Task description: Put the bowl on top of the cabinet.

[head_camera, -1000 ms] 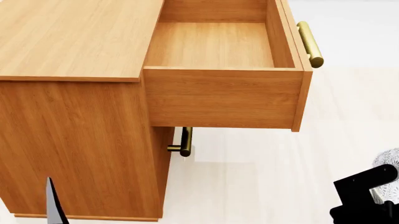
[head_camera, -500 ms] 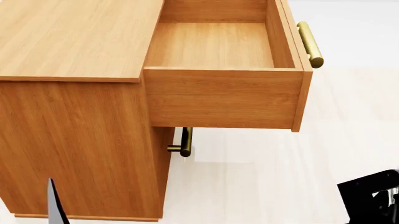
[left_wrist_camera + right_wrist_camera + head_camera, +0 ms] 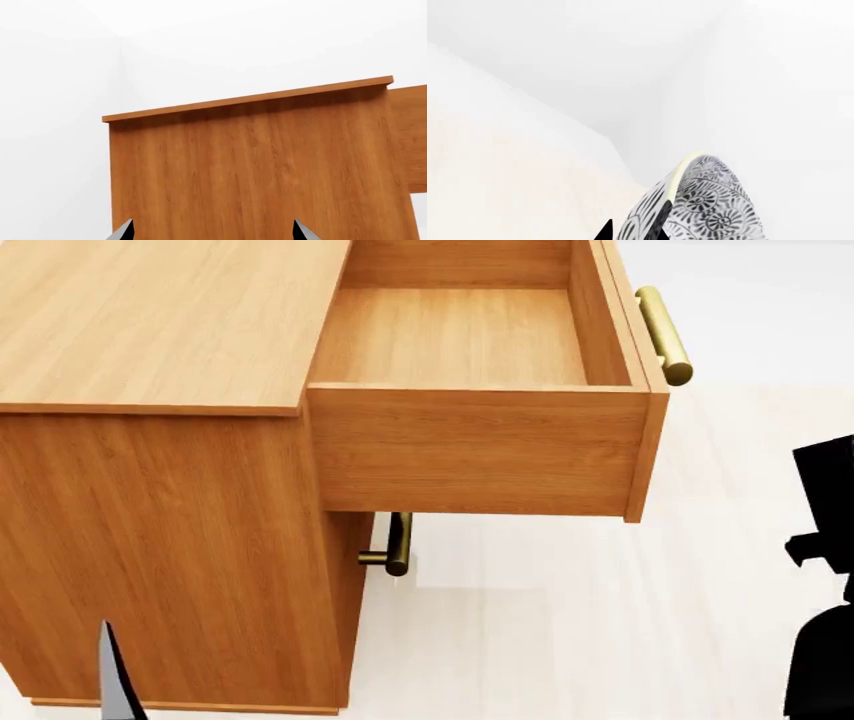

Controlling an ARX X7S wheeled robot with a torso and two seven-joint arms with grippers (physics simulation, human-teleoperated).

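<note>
Right hand [image 3: 630,234]: only two dark fingertip points show at the edge of the right wrist view. They sit close together against the wall of the bowl [image 3: 710,202], one on each side of its pale greenish rim, so the hand is pinching the bowl by its wall. The bowl stands on edge in the grip, patterned outside facing the camera, rim running away from the fingertips. Beyond the bowl lie pale floor and white walls only.

In the head view the right arm [image 3: 825,580] appears as a black mass at the frame's right border, well apart from the cabinet; the bowl itself cannot be seen there.

Left hand [image 3: 210,232]: two grey fingertips show in the left wrist view, set wide apart with nothing between them. The hand is spread. Directly ahead of it stands the side panel of the cabinet [image 3: 260,170], its flat top edge above and farther off.

Cabinet, head view: the top surface [image 3: 160,320] is bare wood. The upper drawer [image 3: 461,340] is pulled out, brass handle [image 3: 663,335] on its front. A second brass handle [image 3: 394,545] sits below the drawer.
</note>
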